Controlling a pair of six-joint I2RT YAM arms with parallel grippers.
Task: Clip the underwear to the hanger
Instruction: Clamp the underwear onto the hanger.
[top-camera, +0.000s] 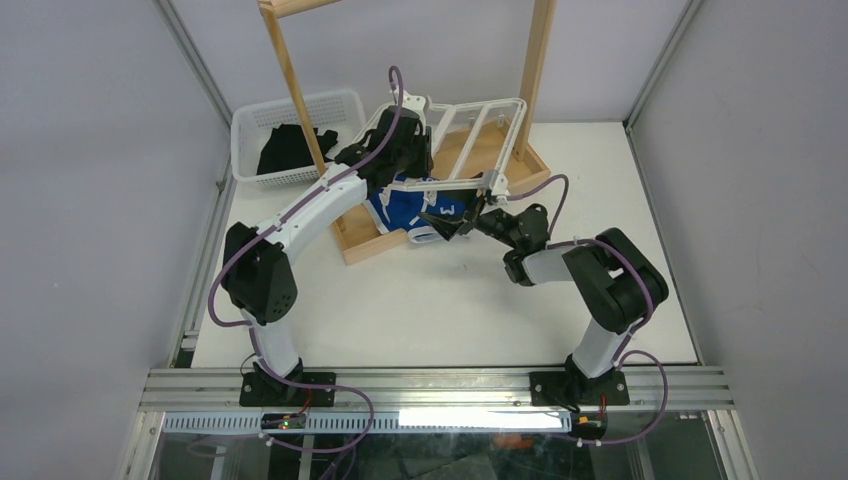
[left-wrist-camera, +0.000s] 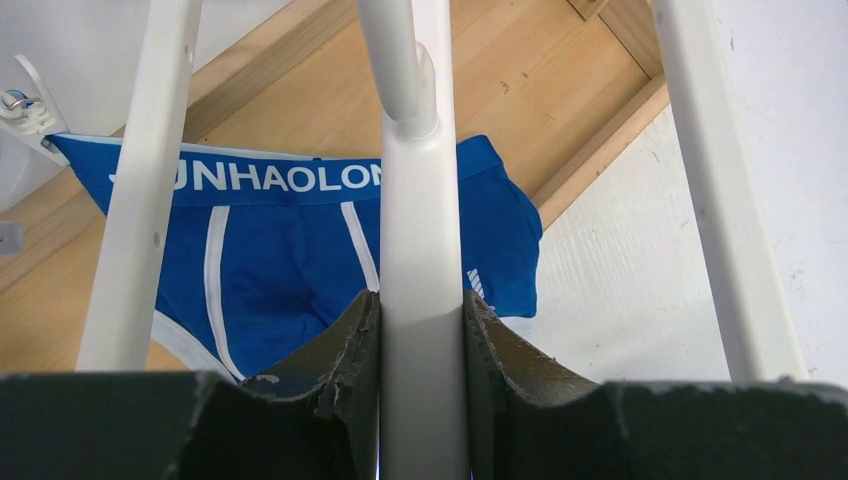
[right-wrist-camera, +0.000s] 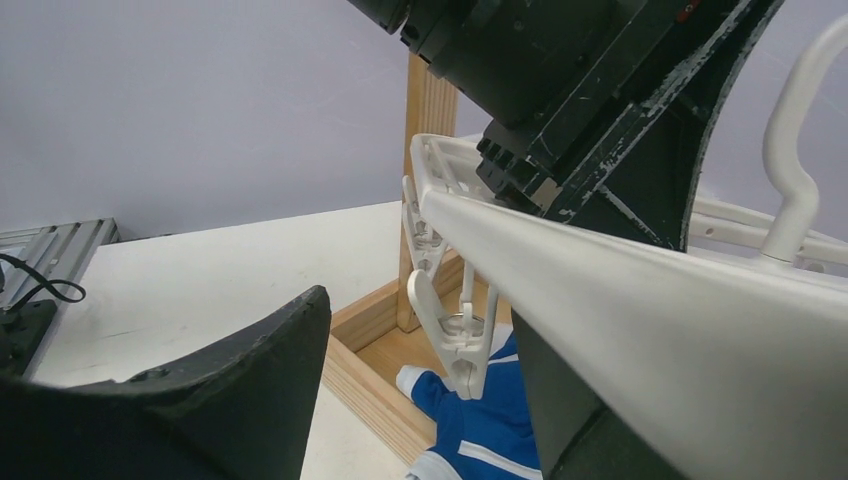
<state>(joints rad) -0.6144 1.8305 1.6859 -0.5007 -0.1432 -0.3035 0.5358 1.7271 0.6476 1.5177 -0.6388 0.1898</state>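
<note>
The white hanger (top-camera: 487, 104) hangs tilted inside the wooden rack. My left gripper (top-camera: 405, 150) is shut on one of its crossbars, seen close in the left wrist view (left-wrist-camera: 422, 330). The blue underwear (top-camera: 405, 210) hangs below the frame over the rack's base. Its lettered waistband (left-wrist-camera: 270, 178) is stretched out, and its left corner sits at a clip (left-wrist-camera: 22, 108). My right gripper (top-camera: 452, 222) is open at the underwear's right side. In the right wrist view a dangling clip (right-wrist-camera: 455, 340) hangs between its fingers (right-wrist-camera: 230, 390). The clip's tip meets the blue fabric (right-wrist-camera: 490, 420); whether it bites is unclear.
A white basket (top-camera: 245, 125) at the back left holds a black garment (top-camera: 290, 150). The wooden rack's posts (top-camera: 300, 90) rise from a shallow wooden base tray (top-camera: 365, 245). White tabletop (top-camera: 440, 310) lies in front; grey walls stand on both sides.
</note>
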